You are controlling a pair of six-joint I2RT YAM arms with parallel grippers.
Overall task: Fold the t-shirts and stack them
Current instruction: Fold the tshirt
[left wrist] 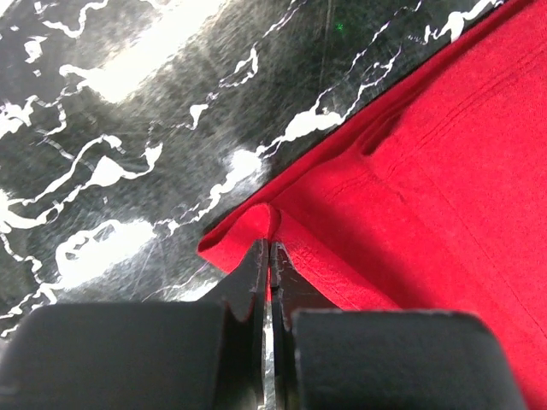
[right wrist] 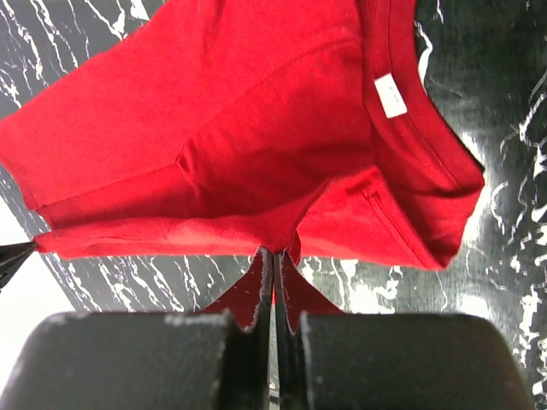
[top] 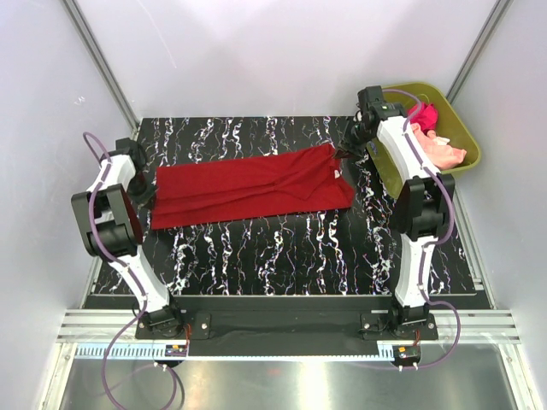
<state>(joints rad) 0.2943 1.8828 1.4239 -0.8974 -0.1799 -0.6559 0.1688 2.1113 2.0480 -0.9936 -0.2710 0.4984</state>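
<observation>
The deep red t-shirt [top: 252,188] lies stretched lengthwise across the far half of the black marbled table [top: 282,256], folded into a long band. My left gripper [top: 142,193] is shut on its left edge; the left wrist view shows the cloth [left wrist: 427,171] pinched between the jaws at my left gripper [left wrist: 270,249]. My right gripper [top: 344,154] is shut on the collar end; the right wrist view shows the shirt [right wrist: 239,128] with its white neck label [right wrist: 392,95] held at my right gripper [right wrist: 274,254]. The magenta-pink t-shirt [top: 425,114] and the pale peach t-shirt [top: 446,152] lie in the tub.
An olive-green plastic tub [top: 462,128] stands at the far right, on the table's far corner, close beside my right arm. White walls enclose the table on three sides.
</observation>
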